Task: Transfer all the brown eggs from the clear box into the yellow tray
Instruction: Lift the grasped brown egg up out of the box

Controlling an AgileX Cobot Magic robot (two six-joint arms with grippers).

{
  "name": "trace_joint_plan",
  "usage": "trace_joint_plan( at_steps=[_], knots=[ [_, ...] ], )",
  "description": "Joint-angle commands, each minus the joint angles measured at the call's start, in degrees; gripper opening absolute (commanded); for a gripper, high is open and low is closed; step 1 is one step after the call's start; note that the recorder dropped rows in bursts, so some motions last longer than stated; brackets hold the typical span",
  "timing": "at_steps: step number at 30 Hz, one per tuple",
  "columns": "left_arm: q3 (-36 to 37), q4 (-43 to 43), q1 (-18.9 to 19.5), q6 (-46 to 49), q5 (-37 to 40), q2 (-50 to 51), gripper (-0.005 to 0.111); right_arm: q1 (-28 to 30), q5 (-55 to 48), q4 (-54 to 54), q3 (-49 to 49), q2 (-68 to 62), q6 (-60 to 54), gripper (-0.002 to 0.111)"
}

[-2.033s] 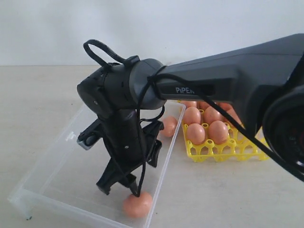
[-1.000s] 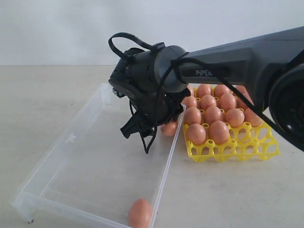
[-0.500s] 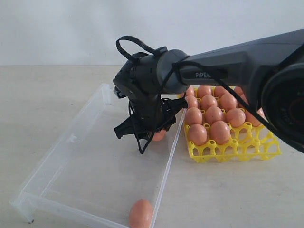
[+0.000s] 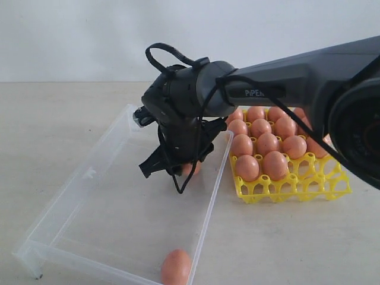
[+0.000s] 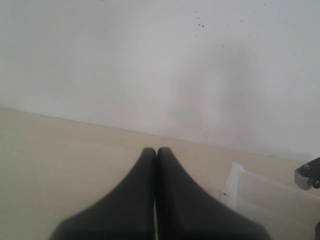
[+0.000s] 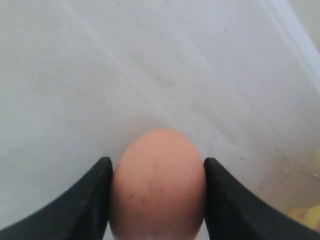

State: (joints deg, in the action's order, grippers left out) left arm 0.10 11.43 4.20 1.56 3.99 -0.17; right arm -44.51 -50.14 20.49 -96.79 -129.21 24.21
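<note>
My right gripper (image 4: 180, 171) reaches across into the clear box (image 4: 113, 219), near its far right wall. Its two black fingers press both sides of a brown egg (image 6: 157, 177), seen as the brown egg (image 4: 191, 168) in the exterior view, low over the box floor (image 6: 150, 65); whether the egg still rests on the floor I cannot tell. A second brown egg (image 4: 176, 266) lies at the box's near end. The yellow tray (image 4: 297, 189) to the right holds several brown eggs (image 4: 264, 142). My left gripper (image 5: 156, 150) is shut with nothing in it, over bare table beside a corner of the box (image 5: 260, 192).
The right arm's dark body and looped cable (image 4: 172, 56) hang over the box's far half. The tray's front row of cups (image 4: 309, 181) stands open. A yellow sliver of the tray (image 6: 307, 216) shows past the box wall.
The right gripper left the near-end egg, swung to the far right of the box, came down round the egg there and closed on it.
</note>
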Motion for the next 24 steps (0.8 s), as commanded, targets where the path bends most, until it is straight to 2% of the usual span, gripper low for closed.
trace_joint_plan(
  at_steps=[1,7,13,15,18,22,24],
  knots=[
    [-0.1,0.2,-0.1,-0.5,-0.8,0.2,-0.004,0.3,6.6,-3.1,0.2,4.6,-0.6,0.0],
    [-0.1,0.2,-0.1,-0.5,-0.8,0.2,-0.004,0.3,19.2,-3.2,0.2,16.0,-0.7,0.0],
    [-0.1,0.2,-0.1,-0.5,-0.8,0.2,-0.004,0.3,24.1,-3.5,0.3,25.6,0.0,0.0],
    [-0.1,0.2,-0.1,-0.5,-0.8,0.2,-0.004,0.3,31.0,-3.6,2.9,28.8,2.7,0.0],
    [-0.1,0.2,-0.1,-0.5,-0.9,0.2,-0.004,0.5,46.8,-3.7,11.8,34.3,10.0,0.0],
    [-0.1,0.2,-0.1,-0.5,-0.9,0.2,-0.004,1.0,69.1,-3.7,33.1,43.6,11.9,0.0],
    [-0.1,0.2,-0.1,-0.5,-0.9,0.2,-0.004,2.9,74.4,-3.8,43.5,48.2,11.9,0.0]
  ],
)
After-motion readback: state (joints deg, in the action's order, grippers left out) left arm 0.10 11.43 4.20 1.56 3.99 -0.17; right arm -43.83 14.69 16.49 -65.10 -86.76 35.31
